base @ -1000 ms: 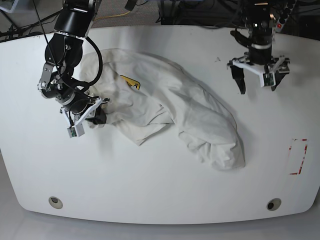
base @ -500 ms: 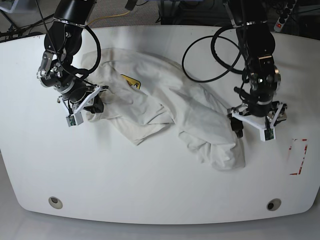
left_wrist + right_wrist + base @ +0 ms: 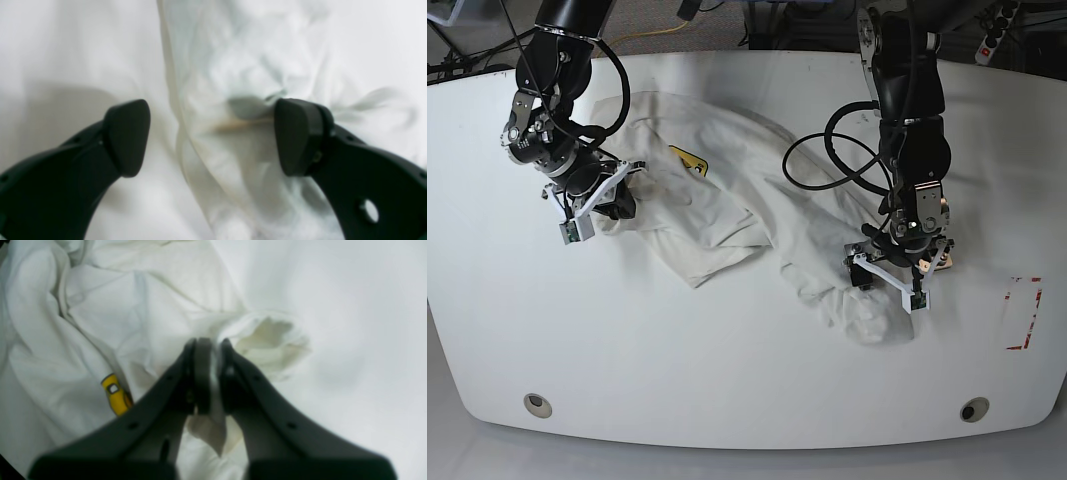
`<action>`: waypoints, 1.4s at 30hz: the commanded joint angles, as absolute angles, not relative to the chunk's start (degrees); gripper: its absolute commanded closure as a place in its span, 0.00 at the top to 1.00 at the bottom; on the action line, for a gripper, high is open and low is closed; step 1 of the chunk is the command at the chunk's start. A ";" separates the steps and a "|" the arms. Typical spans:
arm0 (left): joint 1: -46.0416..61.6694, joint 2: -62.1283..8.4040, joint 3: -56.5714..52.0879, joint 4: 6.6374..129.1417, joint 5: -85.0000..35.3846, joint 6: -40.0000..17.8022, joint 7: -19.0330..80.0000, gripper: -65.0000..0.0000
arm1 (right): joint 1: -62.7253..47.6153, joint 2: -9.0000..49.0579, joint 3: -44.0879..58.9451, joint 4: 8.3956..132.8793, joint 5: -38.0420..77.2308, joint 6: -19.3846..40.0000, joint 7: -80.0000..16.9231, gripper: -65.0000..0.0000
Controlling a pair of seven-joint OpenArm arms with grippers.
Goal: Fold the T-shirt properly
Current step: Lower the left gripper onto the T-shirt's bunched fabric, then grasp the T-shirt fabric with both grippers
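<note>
Here, T-shirt point(image 3: 253, 66) hem between spread left fingers point(image 3: 126, 136), sleeve pinched by right fingers point(image 3: 200, 373)

The whole white oval table point(image 3: 727, 400) is seen from high above in the base view, looking steeply down, with both black arms reaching in from the far edge. Each wrist view is taken very close, along dark fingers, down onto the crumpled off-white cotton T-shirt point(image 3: 757, 215). That cloth point(image 3: 100, 306) point(image 3: 240, 66) is shared by all three views.
</note>
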State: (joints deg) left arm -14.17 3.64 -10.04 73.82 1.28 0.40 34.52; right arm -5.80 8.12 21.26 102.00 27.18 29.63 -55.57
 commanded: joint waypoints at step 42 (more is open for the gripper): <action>19.12 -1.80 -27.74 114.77 1.01 -29.85 44.26 0.82 | -5.23 8.48 25.80 102.90 28.35 29.85 -54.37 0.00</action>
